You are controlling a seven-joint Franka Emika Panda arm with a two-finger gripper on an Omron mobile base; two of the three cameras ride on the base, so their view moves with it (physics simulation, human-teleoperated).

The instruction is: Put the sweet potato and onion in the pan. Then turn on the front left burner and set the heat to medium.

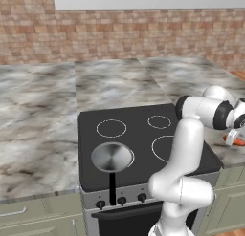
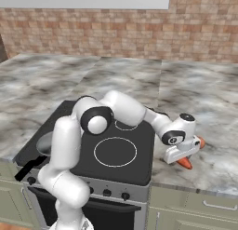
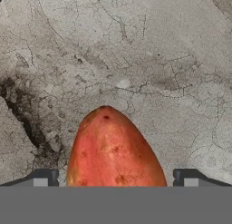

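Note:
The sweet potato [image 3: 115, 150], orange-red and tapered, lies on the marble counter [image 2: 204, 108] right of the stove, its tip [image 2: 186, 163] poking out beneath the hand. My gripper [image 3: 115, 178] is down over it and open, one fingertip [image 3: 45, 177] on each side with a narrow gap to the skin. In the left base view the gripper [image 1: 232, 137] is at the right edge, orange sweet potato [image 1: 238, 143] just below it. The silver pan [image 1: 112, 157] with its black handle [image 1: 112, 187] sits on the stovetop's front left, covering the front left burner. The onion is out of view.
Three white-outlined rings mark the other burners on the black glass stovetop [image 1: 143, 134]. Knobs [image 1: 121, 200] line the stove's front panel. My arm [image 2: 125, 108] stretches across the stove's right side. Marble counter [image 1: 38, 134] extends left and behind; a brick wall stands at the back.

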